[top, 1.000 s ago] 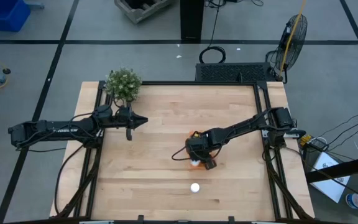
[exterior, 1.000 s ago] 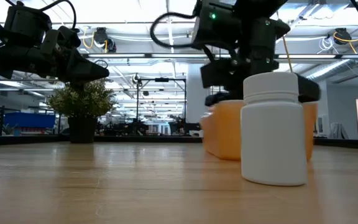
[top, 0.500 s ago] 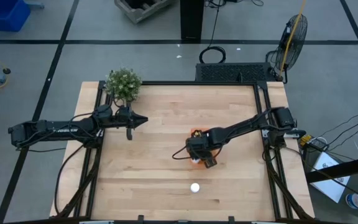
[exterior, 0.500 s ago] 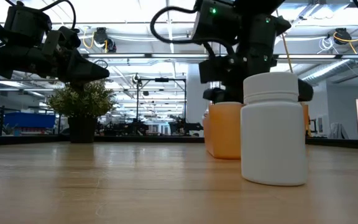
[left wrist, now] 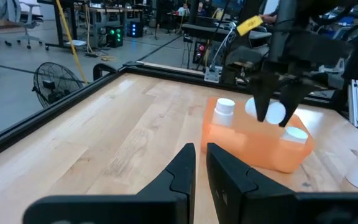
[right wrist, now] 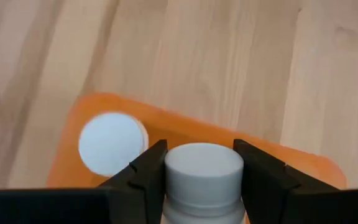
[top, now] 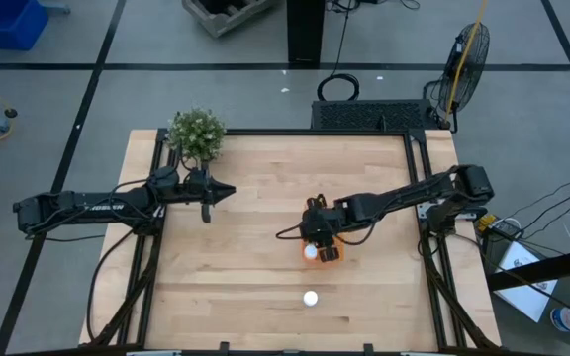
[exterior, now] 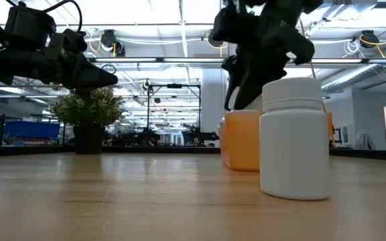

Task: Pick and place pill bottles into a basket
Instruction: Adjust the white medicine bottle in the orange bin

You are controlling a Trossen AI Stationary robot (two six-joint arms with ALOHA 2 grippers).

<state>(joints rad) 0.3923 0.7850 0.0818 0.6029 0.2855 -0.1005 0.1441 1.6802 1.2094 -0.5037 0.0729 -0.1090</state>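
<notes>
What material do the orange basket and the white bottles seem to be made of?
The basket looks like smooth, slightly translucent plastic: even orange colour, rounded moulded corners. The bottle on the table looks like matte opaque white plastic, with a separate ridged cap; probably the same for the others.

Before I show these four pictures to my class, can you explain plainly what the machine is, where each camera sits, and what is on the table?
Two dark robot arms work at a wooden table. One camera looks down from above, one sits at table-top height, and one rides on each wrist. The right pincer holds a white pill bottle above the orange basket, where two more bottles already stand. Another bottle stands alone on the table, big in the low view. The left pincer waits, nearly shut and holding nothing, beside a potted plant.
</notes>
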